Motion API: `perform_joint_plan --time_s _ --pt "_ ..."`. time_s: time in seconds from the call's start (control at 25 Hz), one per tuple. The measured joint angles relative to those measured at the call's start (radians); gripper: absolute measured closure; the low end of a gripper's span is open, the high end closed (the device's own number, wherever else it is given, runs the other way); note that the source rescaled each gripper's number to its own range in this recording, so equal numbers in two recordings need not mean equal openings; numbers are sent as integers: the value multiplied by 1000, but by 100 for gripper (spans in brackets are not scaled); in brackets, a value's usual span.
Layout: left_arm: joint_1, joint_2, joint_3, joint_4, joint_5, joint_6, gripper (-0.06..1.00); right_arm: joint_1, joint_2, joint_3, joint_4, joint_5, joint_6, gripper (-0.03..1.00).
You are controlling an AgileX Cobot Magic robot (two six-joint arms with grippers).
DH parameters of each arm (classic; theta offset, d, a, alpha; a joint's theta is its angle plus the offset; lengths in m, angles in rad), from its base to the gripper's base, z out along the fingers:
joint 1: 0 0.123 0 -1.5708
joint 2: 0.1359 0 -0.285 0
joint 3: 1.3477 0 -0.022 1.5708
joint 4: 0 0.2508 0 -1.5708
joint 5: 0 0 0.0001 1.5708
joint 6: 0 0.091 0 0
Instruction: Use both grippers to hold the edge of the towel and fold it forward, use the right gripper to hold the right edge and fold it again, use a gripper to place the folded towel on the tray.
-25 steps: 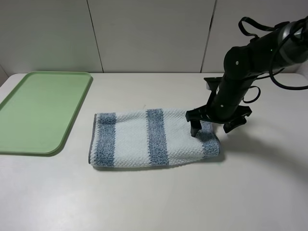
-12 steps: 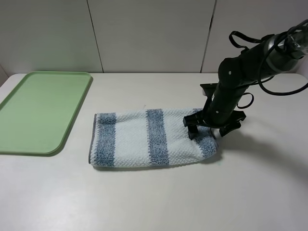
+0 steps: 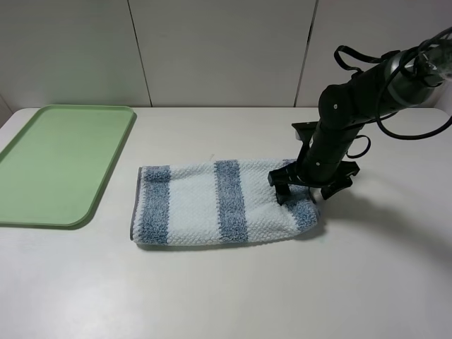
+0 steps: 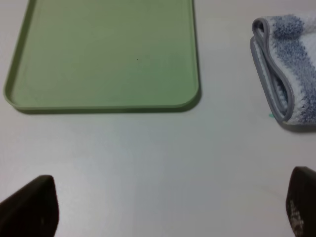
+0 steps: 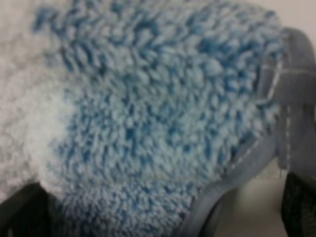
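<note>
The tray (image 3: 63, 162) is set at the left of the desk (image 3: 226, 282), near the wide-open left tool (image 4: 165, 207). The towel (image 3: 212, 201), folded once mid-desk, is judged soft, light and floppy. Its right hem (image 5: 256, 148) is straddled by the right tool (image 3: 305, 192), spread wide, and is best pinched there.

White table (image 3: 226, 296), pale, seemingly panelled wall (image 3: 226, 49)

**Right end of towel (image 3: 222, 203) blocked; desk (image 3: 226, 289) open elsewhere**

The right tool (image 3: 305, 194) stands on the towel's right end with its fingers spread, closing off that side. Bare desk runs in front of the towel and behind it. To the towel's left is a strip of bare desk, then the low-rimmed tray (image 3: 63, 162).
</note>
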Motion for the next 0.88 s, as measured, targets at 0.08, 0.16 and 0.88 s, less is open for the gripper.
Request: perform_joint_plan --time_s 0.08,0.16,0.88 --pt "0 0 0 0 0 0 3 0 1 -1 0 2 -2 -1" --pt "0 0 0 0 0 0 3 0 1 -2 0 2 -6 13" --pt "0 0 0 0 0 0 3 2 -36 5 4 5 -8 88"
